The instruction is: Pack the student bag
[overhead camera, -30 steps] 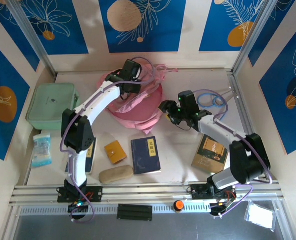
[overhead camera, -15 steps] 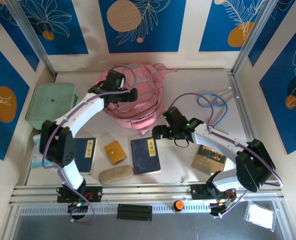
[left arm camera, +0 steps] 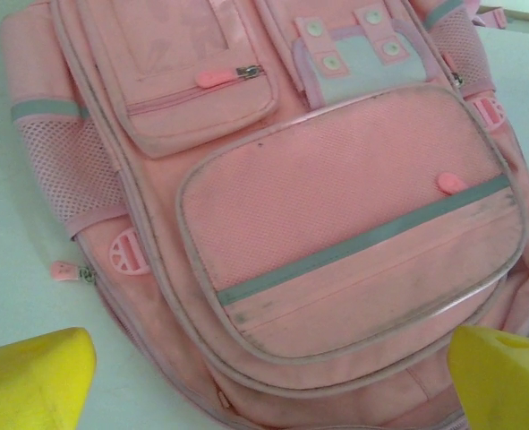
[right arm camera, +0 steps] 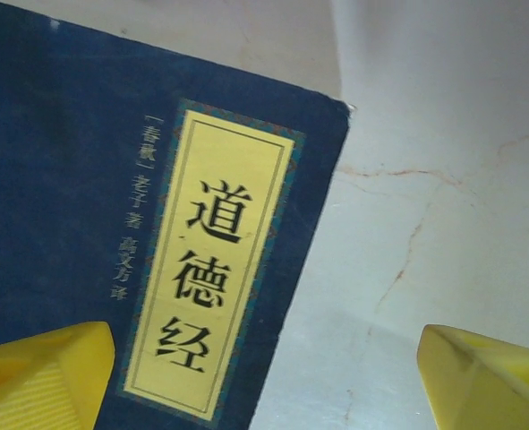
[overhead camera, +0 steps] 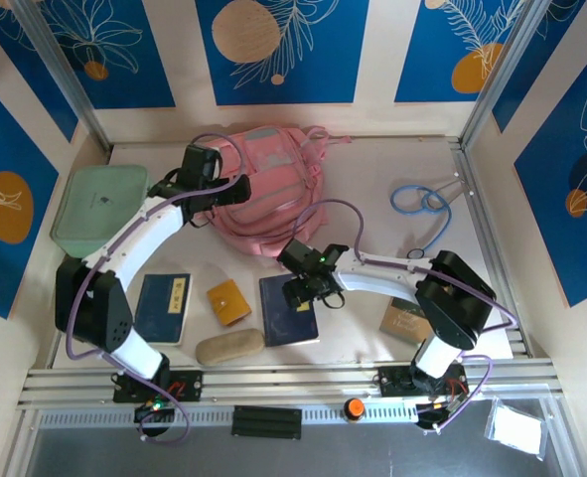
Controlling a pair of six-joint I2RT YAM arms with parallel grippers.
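Large pink fabric student bag (overhead camera: 268,189) lies flat at far edge of tabletop (overhead camera: 372,169), mid-width, front up. Pocket zips in left wrist view look shut. Left tool (left arm camera: 264,385) hangs over bag's front, jaws wide apart, empty. Right tool (right arm camera: 264,385) sits over dark blue book with yellow title label (right arm camera: 85,224) toward near edge, jaws apart, empty. Second blue book (overhead camera: 164,306), orange wallet (overhead camera: 228,302) and beige oblong case (overhead camera: 228,347) lie along near edge, outside bag. Judgement: packing barely begun; bag wants opening, every item left to load.
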